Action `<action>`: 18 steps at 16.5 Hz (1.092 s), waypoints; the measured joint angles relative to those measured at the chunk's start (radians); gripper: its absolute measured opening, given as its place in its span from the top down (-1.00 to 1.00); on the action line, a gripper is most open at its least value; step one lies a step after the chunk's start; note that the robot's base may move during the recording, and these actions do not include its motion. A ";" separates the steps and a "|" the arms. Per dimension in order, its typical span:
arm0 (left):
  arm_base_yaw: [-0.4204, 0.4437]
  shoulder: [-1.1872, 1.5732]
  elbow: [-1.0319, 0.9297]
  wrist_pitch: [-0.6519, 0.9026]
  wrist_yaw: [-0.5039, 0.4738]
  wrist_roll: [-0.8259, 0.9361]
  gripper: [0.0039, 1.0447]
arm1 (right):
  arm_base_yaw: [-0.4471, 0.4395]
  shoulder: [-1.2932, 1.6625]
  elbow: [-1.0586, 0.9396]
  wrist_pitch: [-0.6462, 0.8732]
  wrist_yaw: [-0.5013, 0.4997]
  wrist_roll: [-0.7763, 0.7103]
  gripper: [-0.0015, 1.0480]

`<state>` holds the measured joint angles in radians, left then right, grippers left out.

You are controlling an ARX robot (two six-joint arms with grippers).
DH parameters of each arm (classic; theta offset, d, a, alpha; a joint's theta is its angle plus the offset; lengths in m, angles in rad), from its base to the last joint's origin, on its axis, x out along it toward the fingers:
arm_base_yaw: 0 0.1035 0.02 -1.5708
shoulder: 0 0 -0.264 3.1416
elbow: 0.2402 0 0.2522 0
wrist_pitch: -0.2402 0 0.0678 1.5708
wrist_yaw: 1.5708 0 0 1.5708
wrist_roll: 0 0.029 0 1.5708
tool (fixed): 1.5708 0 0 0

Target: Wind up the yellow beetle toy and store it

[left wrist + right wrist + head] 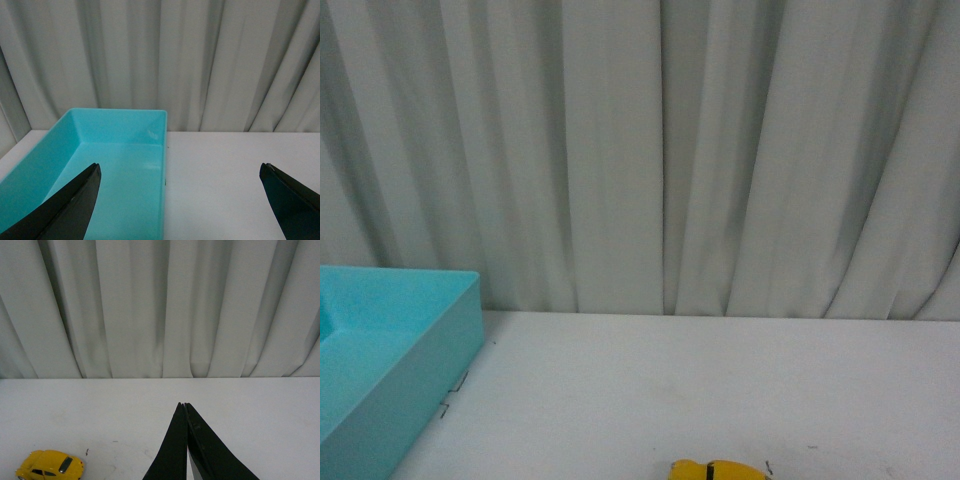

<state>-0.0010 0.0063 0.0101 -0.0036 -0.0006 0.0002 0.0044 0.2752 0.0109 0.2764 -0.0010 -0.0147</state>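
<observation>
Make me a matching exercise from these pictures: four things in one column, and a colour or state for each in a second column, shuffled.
Things:
1 left gripper
2 right gripper
3 yellow beetle toy
4 bin

Colours or states:
A jaws shut together
B turquoise, open-topped
C jaws wide apart
D yellow with dark windows

Pairs: 1-C, 2-A, 3-D, 4-B.

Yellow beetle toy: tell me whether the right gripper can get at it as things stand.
Probably yes: only table surface lies between the shut right gripper and the yellow beetle toy.
</observation>
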 joint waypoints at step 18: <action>0.000 0.000 0.000 0.000 0.000 0.000 -0.88 | 0.000 -0.273 0.000 -0.280 0.001 0.000 -0.40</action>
<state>-0.0010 0.0063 0.0101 -0.0036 -0.0006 0.0002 0.0044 0.0025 0.0109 -0.0036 0.0002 -0.0147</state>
